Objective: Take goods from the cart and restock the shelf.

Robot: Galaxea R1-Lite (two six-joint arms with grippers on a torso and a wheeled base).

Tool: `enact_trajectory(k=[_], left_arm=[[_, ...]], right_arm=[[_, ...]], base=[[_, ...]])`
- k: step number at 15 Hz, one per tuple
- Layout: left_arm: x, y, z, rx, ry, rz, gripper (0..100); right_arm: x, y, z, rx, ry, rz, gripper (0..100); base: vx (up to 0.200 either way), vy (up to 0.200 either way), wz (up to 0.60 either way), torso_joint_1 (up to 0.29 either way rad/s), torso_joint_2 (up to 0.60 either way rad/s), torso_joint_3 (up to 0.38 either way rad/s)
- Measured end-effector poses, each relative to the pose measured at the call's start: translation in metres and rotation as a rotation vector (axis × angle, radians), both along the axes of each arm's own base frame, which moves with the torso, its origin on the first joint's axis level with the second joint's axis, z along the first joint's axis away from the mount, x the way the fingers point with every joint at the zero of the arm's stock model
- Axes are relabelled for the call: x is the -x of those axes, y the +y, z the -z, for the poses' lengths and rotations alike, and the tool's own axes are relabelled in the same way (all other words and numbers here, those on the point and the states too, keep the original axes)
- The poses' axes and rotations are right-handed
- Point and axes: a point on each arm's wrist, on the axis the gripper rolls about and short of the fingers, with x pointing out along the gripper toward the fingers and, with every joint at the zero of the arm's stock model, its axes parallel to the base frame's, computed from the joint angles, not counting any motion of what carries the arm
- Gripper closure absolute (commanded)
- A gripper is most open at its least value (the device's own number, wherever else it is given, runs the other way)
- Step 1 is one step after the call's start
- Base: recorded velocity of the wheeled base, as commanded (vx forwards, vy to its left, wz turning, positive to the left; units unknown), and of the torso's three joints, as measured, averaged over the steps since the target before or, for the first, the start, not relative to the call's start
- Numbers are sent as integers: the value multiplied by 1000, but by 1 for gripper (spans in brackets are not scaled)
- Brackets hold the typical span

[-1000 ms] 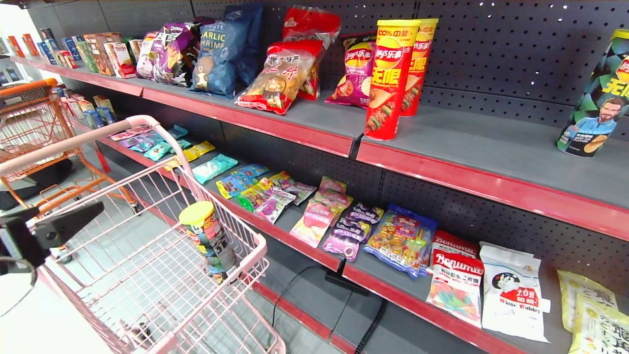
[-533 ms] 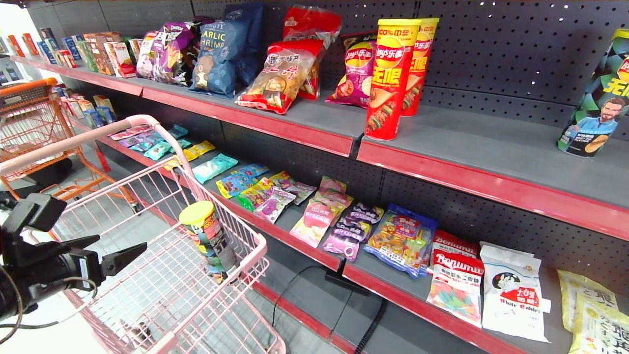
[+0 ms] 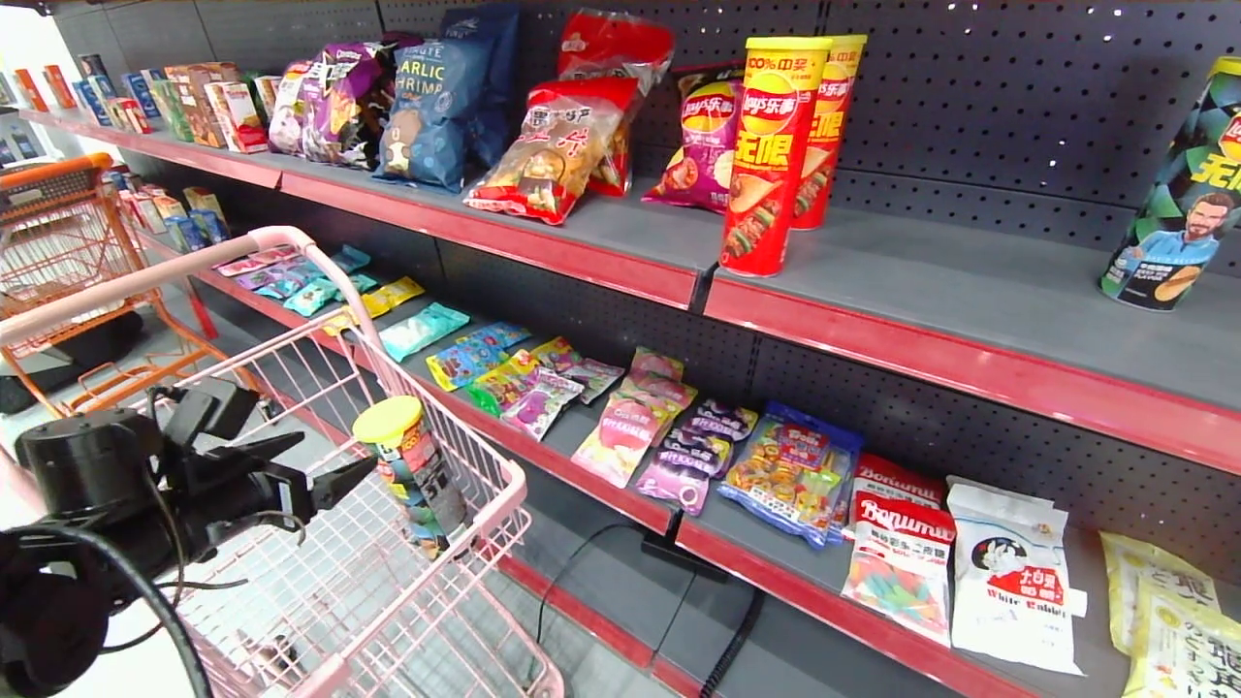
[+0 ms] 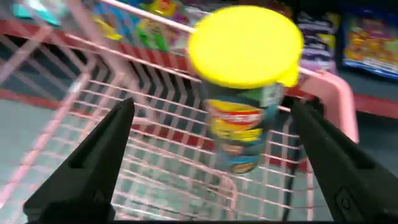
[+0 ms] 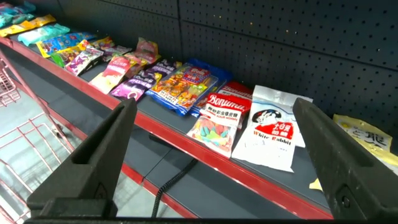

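— How far along?
— The can (image 3: 412, 475) is in the cart (image 3: 145, 279), at its front corner, not gripped. Pick and shelving remain.
— Its lie?
— Long axis near vertical, yellow lid up (perhaps leaning slightly; hard to judge). The left end effector (image 3: 337, 451) is spread, just beside it.

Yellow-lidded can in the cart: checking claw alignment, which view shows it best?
The left wrist view: the can fills the middle, framed by the open left claw. The head view shows it smaller, in the pink cart. The right wrist view faces the lower shelf.
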Motion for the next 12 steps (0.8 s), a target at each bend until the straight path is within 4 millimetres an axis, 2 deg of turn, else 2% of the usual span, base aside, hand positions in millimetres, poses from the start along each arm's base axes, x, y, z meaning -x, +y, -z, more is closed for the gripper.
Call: enact_trajectory(k=[2, 4, 12], left_arm=[[-7, -20, 11, 40, 43, 65, 0], [-17, -29, 17, 43, 48, 98, 0], [-46, -33, 27, 38, 28, 103, 0]], right_arm=[[0, 0, 0, 0, 0, 0, 0], [0, 0, 0, 0, 0, 0, 0], [0, 0, 0, 0, 0, 0, 0]], base=[[0, 0, 0, 0, 0, 0], [0, 0, 0, 0, 0, 0], [0, 0, 0, 0, 0, 0]])
